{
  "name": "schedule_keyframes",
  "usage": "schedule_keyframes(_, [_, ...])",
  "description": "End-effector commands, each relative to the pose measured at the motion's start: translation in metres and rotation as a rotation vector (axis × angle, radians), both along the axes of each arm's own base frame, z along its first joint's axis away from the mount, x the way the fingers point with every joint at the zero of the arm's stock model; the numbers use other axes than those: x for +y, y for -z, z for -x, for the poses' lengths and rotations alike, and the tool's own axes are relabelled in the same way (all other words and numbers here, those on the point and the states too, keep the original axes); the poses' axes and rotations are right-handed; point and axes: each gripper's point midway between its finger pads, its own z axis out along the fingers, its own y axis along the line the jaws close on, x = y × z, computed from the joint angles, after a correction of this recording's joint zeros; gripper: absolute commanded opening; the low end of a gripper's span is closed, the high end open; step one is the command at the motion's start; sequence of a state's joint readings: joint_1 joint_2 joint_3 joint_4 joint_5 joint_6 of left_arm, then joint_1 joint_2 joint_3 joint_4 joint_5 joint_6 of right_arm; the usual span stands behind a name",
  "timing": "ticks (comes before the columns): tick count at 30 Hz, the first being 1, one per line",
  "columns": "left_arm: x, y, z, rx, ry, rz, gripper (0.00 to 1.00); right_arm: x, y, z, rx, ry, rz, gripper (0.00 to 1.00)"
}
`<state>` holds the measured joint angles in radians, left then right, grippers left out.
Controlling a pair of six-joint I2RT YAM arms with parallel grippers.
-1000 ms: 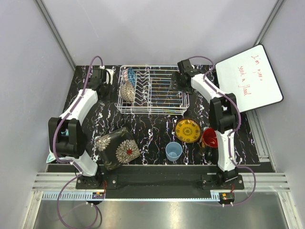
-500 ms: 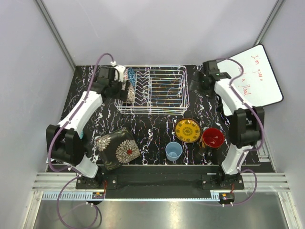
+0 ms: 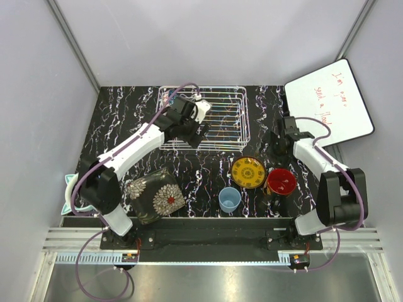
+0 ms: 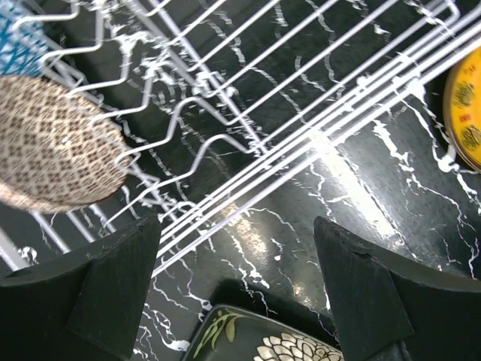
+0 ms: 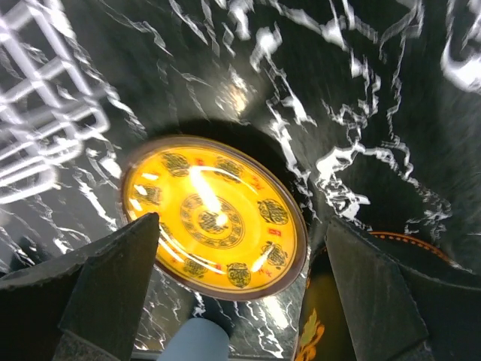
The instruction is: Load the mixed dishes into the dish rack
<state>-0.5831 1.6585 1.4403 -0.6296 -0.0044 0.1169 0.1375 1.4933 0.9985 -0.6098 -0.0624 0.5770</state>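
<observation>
As the left hand point(image 4: 237, 259) gapes empty over the dish rack point(image 3: 228, 107), the right hand point(image 5: 242, 282) gapes near the yellow plate point(image 5: 214, 218).

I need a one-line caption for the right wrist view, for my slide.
Open right gripper frames the yellow patterned plate on the black marbled table, dish rack at left.

Lab cell: grey panels point(image 3: 38, 94), aluminium rails point(image 3: 208, 238)

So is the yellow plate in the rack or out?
Out: the yellow plate lies flat on the table, in front of the dish rack, not inside it.
</observation>
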Motion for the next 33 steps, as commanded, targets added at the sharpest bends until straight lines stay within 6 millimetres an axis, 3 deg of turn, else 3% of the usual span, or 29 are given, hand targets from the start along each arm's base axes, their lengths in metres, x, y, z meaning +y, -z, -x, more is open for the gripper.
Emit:
schedule_keyframes(1, [-0.022, -0.012, 0.0, -0.047, 0.088, -0.006, 0.86, 0.017, 0.011, 0.005, -0.008, 0.032, -0.111, 1.0])
schedule_keyframes(7, [-0.03, -0.005, 0.003, -0.033, 0.122, -0.057, 0.86, 0.014, 0.029, 0.012, 0.013, 0.052, -0.098, 1.0])
schedule_keyframes(12, [-0.029, -0.005, 0.001, -0.04, 0.122, -0.067, 0.86, 0.022, 0.058, 0.017, 0.081, 0.02, -0.133, 1.0])
schedule_keyframes(16, [-0.025, 0.001, 0.002, -0.036, 0.12, -0.089, 0.86, 0.03, 0.079, 0.02, 0.125, 0.006, -0.173, 0.91])
schedule_keyframes(19, [-0.023, 0.007, 0.002, -0.032, 0.125, -0.106, 0.86, 0.034, 0.087, 0.024, 0.144, 0.007, -0.201, 0.79])
schedule_keyframes(27, [-0.015, 0.023, 0.0, -0.01, 0.126, -0.147, 0.86, 0.04, 0.095, 0.041, 0.168, -0.005, -0.245, 0.6])
schedule_keyframes(32, [0.0, 0.041, 0.005, -0.036, 0.173, -0.221, 0.86, 0.043, 0.095, 0.054, 0.2, -0.045, -0.26, 0.63])
schedule_keyframes(33, [0.008, 0.054, 0.012, -0.023, 0.185, -0.25, 0.86, 0.043, 0.095, 0.057, 0.21, -0.05, -0.26, 0.64])
